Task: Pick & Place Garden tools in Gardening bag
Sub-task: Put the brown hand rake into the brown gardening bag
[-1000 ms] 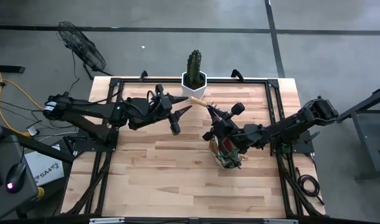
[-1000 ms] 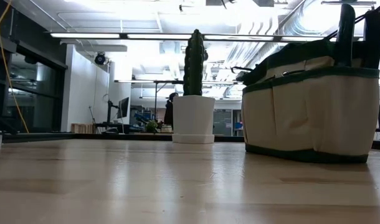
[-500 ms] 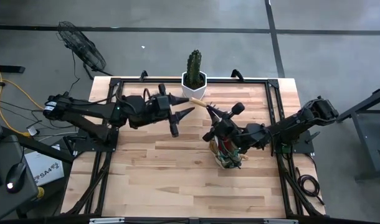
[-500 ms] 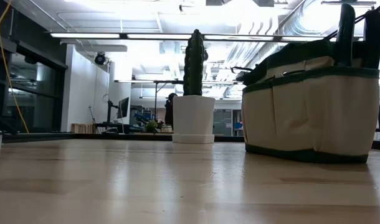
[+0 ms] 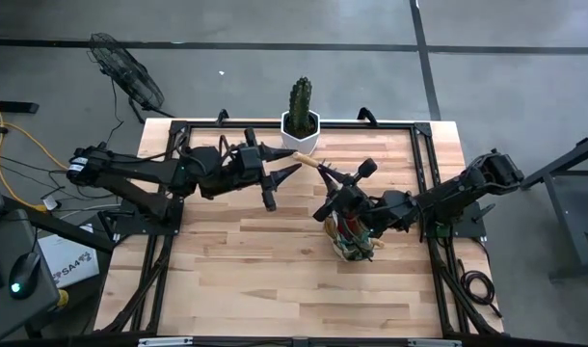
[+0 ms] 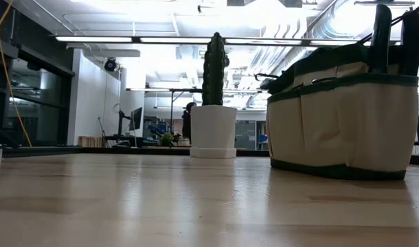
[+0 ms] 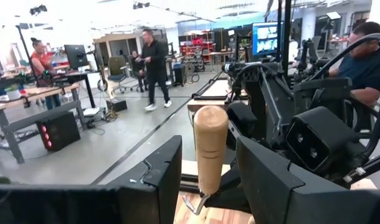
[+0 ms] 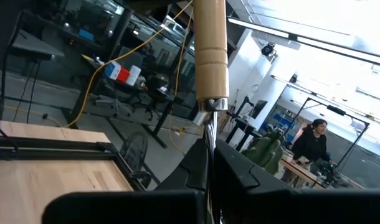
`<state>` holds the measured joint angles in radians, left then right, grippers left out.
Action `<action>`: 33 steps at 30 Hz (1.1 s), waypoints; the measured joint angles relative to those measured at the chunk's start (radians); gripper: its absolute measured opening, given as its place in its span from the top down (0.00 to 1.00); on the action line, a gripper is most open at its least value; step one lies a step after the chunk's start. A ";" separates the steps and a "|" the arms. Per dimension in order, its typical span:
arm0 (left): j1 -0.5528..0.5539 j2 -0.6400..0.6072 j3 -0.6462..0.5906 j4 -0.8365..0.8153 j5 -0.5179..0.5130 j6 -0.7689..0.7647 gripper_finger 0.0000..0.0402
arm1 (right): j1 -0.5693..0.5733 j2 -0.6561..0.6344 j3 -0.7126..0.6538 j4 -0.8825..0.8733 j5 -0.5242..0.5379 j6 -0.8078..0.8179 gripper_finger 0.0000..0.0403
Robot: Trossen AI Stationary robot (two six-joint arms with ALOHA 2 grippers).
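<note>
A wooden-handled tool (image 5: 308,158) is held by its metal neck in the right gripper (image 5: 334,178), whose fingers are closed tightly on it just above the gardening bag (image 5: 353,235); its handle is seen upright in the right wrist view (image 8: 210,50). The left gripper (image 5: 282,172) is partly open, its fingers (image 7: 159,174) flanking the wooden handle (image 7: 210,146) without touching it. The bag stands right of the cactus pot (image 6: 213,130) on the table (image 5: 275,270).

one bag (image 5: 353,237), one cactus (image 5: 301,97) in one white pot (image 5: 300,133), one wooden-handled tool (image 5: 308,157), two claws.
</note>
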<state>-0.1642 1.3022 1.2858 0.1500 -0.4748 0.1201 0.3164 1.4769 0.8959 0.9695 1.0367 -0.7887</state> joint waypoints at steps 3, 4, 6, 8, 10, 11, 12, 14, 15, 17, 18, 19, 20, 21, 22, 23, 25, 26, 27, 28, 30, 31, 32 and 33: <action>0.000 0.000 0.000 0.032 0.030 0.015 0.63 | 0.000 0.000 0.000 0.000 -0.007 0.005 0.99; 0.000 0.000 0.000 0.039 0.040 0.015 0.63 | 0.000 0.000 0.000 0.000 -0.012 0.006 0.99; 0.000 0.000 0.001 0.041 0.043 0.019 0.63 | 0.000 0.000 0.000 0.002 -0.016 0.006 0.99; 0.000 0.000 0.001 0.038 0.042 0.027 0.63 | 0.000 0.000 0.000 0.008 -0.018 0.007 0.99; 0.000 0.000 0.001 0.043 0.042 0.030 0.63 | 0.000 0.000 0.000 0.008 -0.019 0.007 0.99; 0.000 0.000 0.001 0.047 0.042 0.030 0.63 | -0.002 0.000 0.000 0.008 -0.020 0.007 0.99; 0.000 0.000 0.001 0.054 0.042 0.031 0.63 | -0.003 0.000 0.000 0.008 -0.021 0.009 0.99; 0.000 0.004 0.001 0.070 0.042 0.033 0.63 | -0.003 0.000 0.000 0.008 -0.027 0.017 0.99; 0.000 0.005 0.001 0.077 0.042 0.034 0.63 | -0.003 0.000 0.000 0.008 -0.035 0.023 0.99; 0.000 0.006 0.001 0.080 0.042 0.042 0.63 | -0.003 0.000 0.000 0.015 -0.050 0.027 0.99; 0.000 0.006 0.001 0.080 0.042 0.043 0.63 | -0.005 0.000 0.000 0.015 -0.051 0.028 0.99; 0.000 0.006 0.001 0.081 0.042 0.043 0.63 | -0.006 0.000 0.000 0.016 -0.051 0.028 0.99; 0.000 0.006 0.001 0.082 0.042 0.043 0.63 | -0.008 0.000 0.000 0.019 -0.052 0.029 0.99; 0.000 0.006 0.001 0.081 0.042 0.043 0.63 | -0.010 0.000 0.000 0.021 -0.053 0.031 0.99; 0.000 0.006 0.001 0.082 0.042 0.044 0.63 | -0.011 0.000 0.000 0.024 -0.055 0.034 0.99; 0.000 0.006 0.001 0.085 0.042 0.044 0.63 | -0.012 0.000 0.000 0.029 -0.063 0.038 0.99; 0.000 0.006 0.001 0.090 0.041 0.044 0.63 | -0.018 0.000 0.000 0.031 -0.092 0.063 0.99; 0.000 0.006 0.001 0.090 0.041 0.044 0.63 | -0.023 0.000 0.000 0.030 -0.104 0.082 0.99; 0.000 0.006 0.001 0.089 0.039 0.044 0.63 | -0.028 0.000 0.000 0.030 -0.111 0.094 0.99; 0.000 0.006 0.001 0.088 0.038 0.044 0.63 | -0.031 0.000 0.000 0.030 -0.115 0.106 0.99; 0.000 0.006 0.001 0.088 0.038 0.044 0.63 | -0.039 0.000 0.000 0.030 -0.130 0.125 0.99; 0.000 0.006 0.001 0.088 0.038 0.044 0.63 | -0.042 0.000 0.000 0.030 -0.137 0.138 0.99; 0.000 0.006 0.001 0.088 0.038 0.044 0.63 | -0.044 0.000 0.000 0.030 -0.150 0.155 0.99; 0.000 0.006 0.001 0.088 0.037 0.044 0.63 | -0.045 0.000 0.000 0.029 -0.162 0.170 0.99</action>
<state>-0.1638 1.3083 1.2865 0.2379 -0.4374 0.1642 0.2718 1.4769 0.8959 0.9988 0.8746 -0.6189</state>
